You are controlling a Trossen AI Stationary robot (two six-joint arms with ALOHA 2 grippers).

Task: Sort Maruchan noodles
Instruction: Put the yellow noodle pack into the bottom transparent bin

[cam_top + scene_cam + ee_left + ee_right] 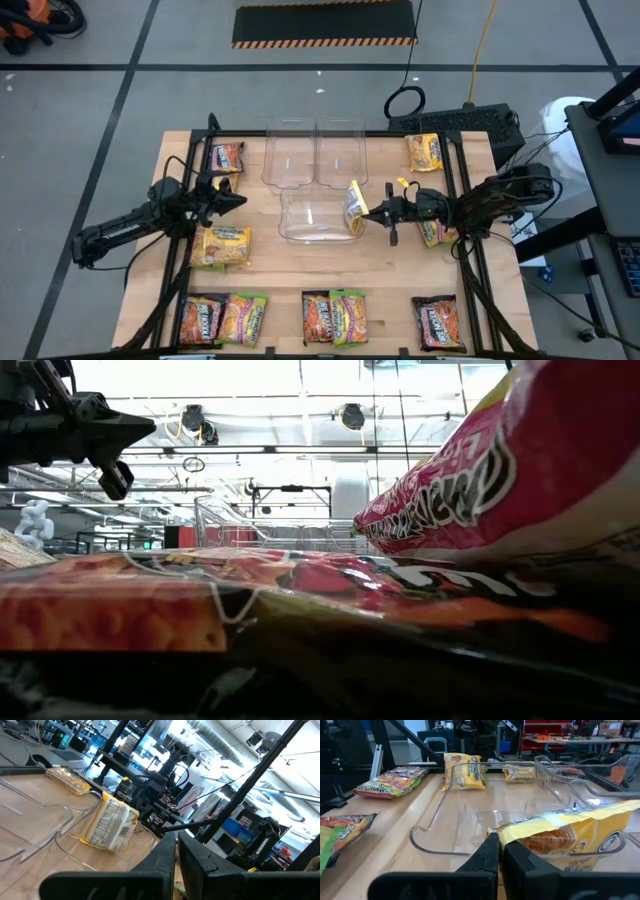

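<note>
Both arms reach inward, right claw (372,212) pinching yellow packet (355,207).

Noodle packet (354,208) in right claw (368,212), over near bin's (300,222) right edge.

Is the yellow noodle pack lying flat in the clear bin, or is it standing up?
Standing up, tilted. The yellow noodle pack is pinched by the right end effector at the clear bin's right edge, not lying flat.

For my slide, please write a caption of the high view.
Right gripper holds a yellow noodle packet over the clear bin.
</note>
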